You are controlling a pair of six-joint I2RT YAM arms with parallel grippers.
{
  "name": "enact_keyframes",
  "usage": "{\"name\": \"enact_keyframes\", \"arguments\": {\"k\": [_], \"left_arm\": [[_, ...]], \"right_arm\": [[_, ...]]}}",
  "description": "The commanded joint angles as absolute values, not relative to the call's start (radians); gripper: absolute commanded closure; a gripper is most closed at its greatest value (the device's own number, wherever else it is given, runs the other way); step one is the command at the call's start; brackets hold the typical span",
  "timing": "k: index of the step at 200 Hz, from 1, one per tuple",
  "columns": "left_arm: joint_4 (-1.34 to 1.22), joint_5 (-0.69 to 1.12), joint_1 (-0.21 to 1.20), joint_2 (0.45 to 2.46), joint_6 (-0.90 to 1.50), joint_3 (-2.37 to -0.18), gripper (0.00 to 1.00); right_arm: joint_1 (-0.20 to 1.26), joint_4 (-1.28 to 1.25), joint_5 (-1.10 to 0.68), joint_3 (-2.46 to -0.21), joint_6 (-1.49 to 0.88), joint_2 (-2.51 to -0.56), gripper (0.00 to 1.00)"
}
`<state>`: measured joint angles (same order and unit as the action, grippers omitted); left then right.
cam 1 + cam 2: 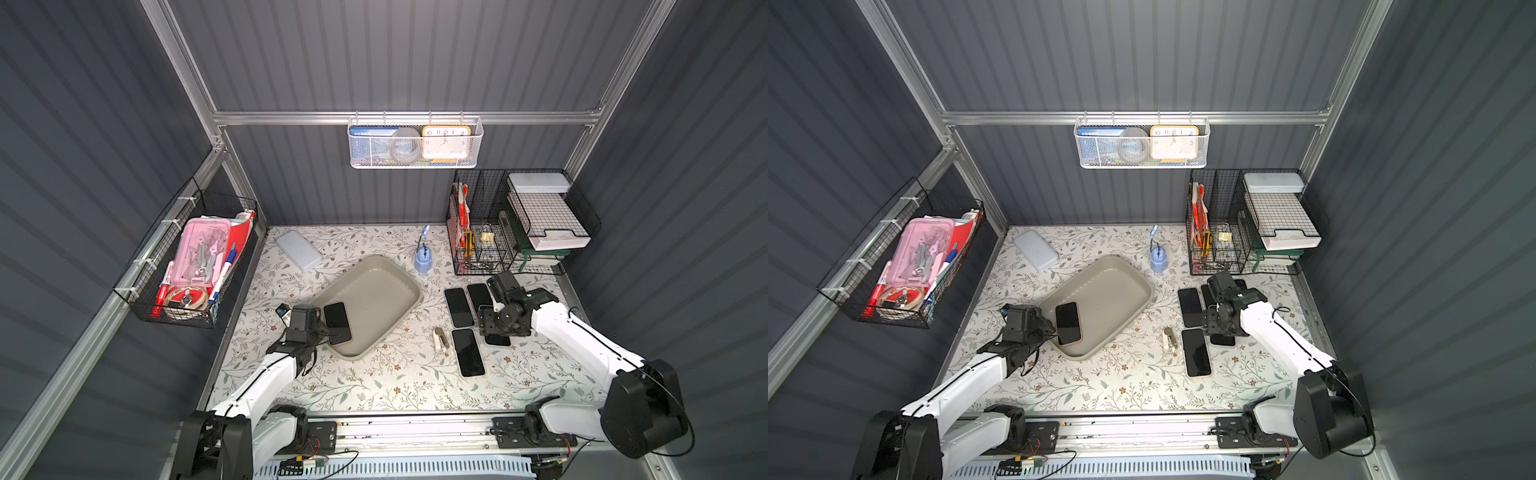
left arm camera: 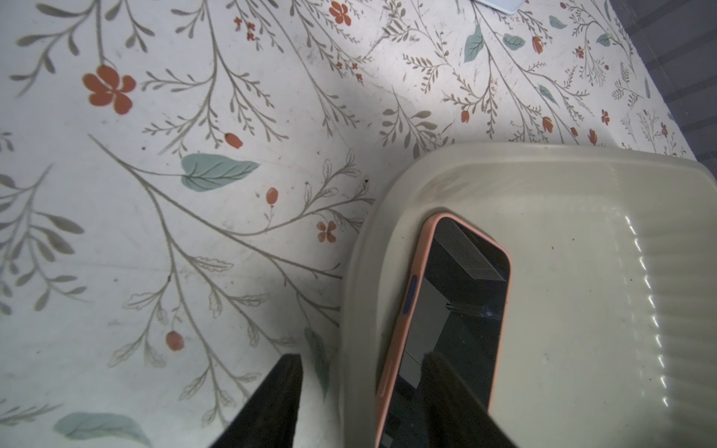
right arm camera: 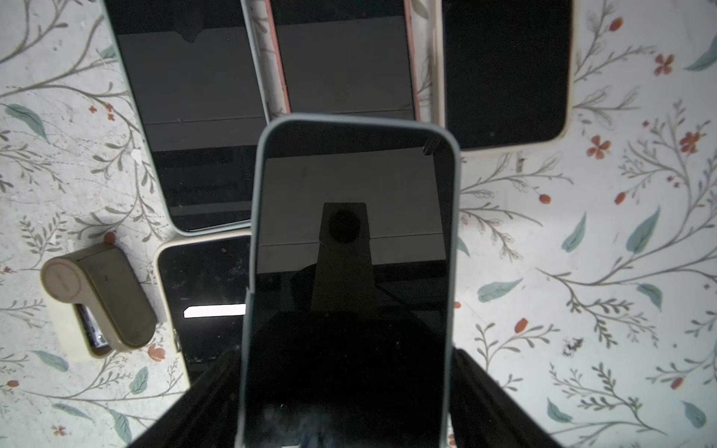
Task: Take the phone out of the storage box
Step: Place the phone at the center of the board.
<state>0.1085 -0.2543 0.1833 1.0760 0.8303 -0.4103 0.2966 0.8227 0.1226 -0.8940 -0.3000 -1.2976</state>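
Left wrist view shows the desk point(image 2: 116, 232) bearing the storage box point(image 2: 582, 271), a pink-cased phone point(image 2: 458, 302) inside against its wall, the left end effector point(image 2: 361, 357) spread astride its rim, while the right end effector point(image 3: 345, 353) clamps a blue-cased phone point(image 3: 349, 186).

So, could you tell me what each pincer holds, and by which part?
The right pincer grips the blue-cased phone by its long edges near one end. The left pincer holds nothing; it straddles the tub rim and pink-cased phone.
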Motion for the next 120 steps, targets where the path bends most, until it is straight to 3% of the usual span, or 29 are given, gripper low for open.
{"name": "enact_keyframes", "arguments": {"k": [1, 73, 120], "left_arm": [[0.108, -0.244, 0.18, 1.057, 0.808, -0.408, 0.46], [0.1, -0.231, 0.179, 1.033, 0.799, -0.396, 0.46], [0.067, -0.209, 0.179, 1.049, 0.788, -0.391, 0.46]], "right_arm": [[0.266, 0.834, 0.156, -0.902, -0.332, -1.249, 0.44], [-0.096, 0.74, 0.099, -0.988, -0.106, -1.313, 0.44], [-0.195, 0.567, 0.064, -1.031, 0.064, -1.401, 0.42]]}}
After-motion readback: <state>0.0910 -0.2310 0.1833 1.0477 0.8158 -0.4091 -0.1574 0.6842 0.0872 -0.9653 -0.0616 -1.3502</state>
